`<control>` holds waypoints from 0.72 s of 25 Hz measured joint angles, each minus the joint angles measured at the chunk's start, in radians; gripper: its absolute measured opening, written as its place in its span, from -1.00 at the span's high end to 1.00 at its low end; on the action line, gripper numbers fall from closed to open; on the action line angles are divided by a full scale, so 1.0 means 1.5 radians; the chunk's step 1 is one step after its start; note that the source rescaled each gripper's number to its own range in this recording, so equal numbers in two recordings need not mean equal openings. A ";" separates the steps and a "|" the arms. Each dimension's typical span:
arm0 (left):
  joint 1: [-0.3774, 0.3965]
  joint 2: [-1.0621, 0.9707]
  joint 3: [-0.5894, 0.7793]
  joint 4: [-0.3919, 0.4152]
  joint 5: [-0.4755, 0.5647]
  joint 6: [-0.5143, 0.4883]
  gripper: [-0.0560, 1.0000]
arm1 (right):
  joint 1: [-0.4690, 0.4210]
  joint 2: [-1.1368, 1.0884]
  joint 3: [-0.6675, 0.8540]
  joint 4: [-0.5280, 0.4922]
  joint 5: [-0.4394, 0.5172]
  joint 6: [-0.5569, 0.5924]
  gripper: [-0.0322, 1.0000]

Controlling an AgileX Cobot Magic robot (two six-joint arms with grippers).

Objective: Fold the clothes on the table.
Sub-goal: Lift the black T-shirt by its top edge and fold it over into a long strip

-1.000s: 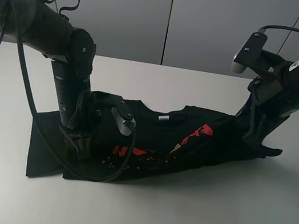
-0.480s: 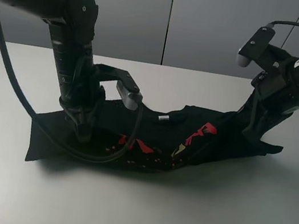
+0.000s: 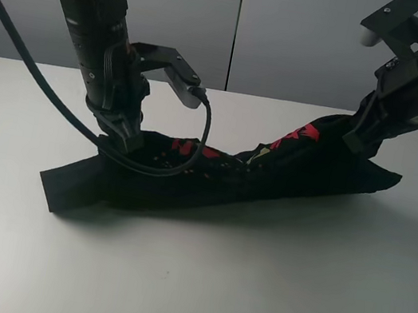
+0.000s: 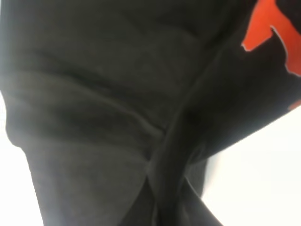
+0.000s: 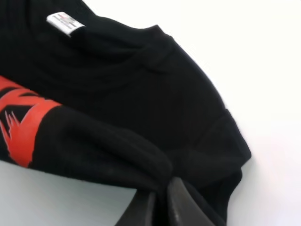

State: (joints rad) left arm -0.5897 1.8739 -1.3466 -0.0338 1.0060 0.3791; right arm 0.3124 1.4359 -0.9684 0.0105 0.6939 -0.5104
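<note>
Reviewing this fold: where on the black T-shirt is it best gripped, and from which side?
Probably along one long edge, pinched near each end from above, as now: the left gripper and right gripper are each shut on the T-shirt. It lies wide and limp across the table, so two spread pinches should lift the edge fairly evenly.

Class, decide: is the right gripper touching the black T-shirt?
Touching. The right wrist view shows the right gripper shut on a fold of the T-shirt.
</note>
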 joint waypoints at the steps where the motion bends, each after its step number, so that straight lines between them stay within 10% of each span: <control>1: 0.001 0.000 0.000 0.004 -0.005 -0.013 0.89 | 0.000 0.007 0.000 0.000 -0.010 0.007 0.94; 18: 0.078 0.003 0.000 0.032 -0.122 -0.093 0.89 | 0.000 0.162 -0.002 -0.113 -0.146 0.118 0.94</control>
State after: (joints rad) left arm -0.4730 1.8781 -1.3466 0.0145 0.8233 0.2401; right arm 0.3124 1.6782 -0.9706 -0.1596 0.4753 -0.3330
